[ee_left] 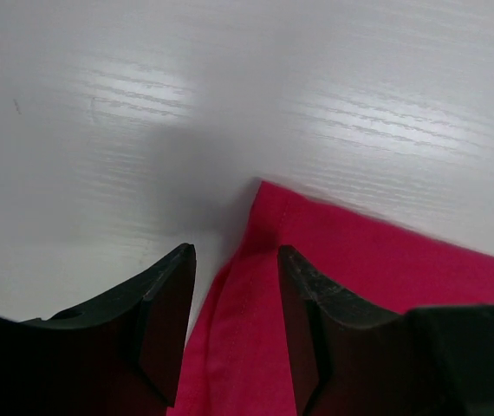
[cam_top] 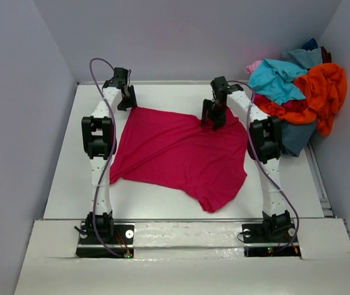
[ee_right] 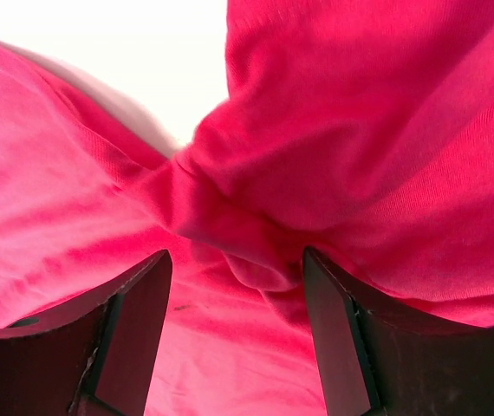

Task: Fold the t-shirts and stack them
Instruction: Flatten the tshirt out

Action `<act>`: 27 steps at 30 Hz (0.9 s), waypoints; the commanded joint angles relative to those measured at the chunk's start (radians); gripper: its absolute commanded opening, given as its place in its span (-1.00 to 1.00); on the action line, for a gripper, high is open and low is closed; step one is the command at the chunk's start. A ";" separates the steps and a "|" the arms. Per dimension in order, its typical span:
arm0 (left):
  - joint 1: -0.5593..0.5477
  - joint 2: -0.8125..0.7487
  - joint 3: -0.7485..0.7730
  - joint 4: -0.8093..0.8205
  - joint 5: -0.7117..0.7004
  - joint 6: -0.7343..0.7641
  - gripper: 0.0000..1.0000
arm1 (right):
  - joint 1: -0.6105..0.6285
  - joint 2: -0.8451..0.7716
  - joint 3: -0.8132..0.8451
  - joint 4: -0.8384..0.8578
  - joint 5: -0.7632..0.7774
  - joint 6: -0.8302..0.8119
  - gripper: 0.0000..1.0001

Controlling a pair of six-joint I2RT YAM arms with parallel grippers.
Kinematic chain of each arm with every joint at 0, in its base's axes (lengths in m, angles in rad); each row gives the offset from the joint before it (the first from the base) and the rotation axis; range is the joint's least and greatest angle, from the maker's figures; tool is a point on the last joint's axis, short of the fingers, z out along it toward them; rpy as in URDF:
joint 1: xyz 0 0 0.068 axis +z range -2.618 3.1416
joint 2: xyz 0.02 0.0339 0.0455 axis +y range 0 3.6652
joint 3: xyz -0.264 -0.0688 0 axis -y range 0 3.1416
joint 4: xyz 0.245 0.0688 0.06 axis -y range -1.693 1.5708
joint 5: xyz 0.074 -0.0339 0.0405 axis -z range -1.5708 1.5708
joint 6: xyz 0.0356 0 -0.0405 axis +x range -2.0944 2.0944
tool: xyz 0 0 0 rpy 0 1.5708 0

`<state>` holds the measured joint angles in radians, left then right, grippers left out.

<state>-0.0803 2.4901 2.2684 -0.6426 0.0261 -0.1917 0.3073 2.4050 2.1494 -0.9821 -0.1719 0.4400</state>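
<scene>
Left end effector (ee_left: 235,260) straddling crimson t-shirt (ee_left: 386,269) corner, jaws apart

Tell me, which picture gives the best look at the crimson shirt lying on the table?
The top external view: it shows the whole crimson t-shirt, spread out with some creases. The left wrist view catches only one corner of it. The right wrist view shows only a bunched fold, close up.
</scene>
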 commanded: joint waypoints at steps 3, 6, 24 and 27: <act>0.008 -0.019 -0.014 -0.009 -0.066 0.001 0.08 | -0.008 0.028 0.113 -0.012 0.017 -0.007 0.38; 0.008 -0.042 -0.010 -0.008 -0.092 -0.002 0.08 | -0.008 0.026 0.128 0.002 0.012 0.000 0.40; 0.008 -0.086 -0.050 0.006 -0.069 0.009 0.07 | -0.056 -0.009 0.133 0.034 0.118 0.034 0.41; 0.008 -0.092 -0.050 0.011 -0.052 0.014 0.07 | -0.065 -0.004 0.136 0.045 0.132 0.048 0.41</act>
<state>-0.0761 2.4901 2.2238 -0.6430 -0.0513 -0.1909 0.2577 2.4500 2.2696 -0.9764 -0.0967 0.4610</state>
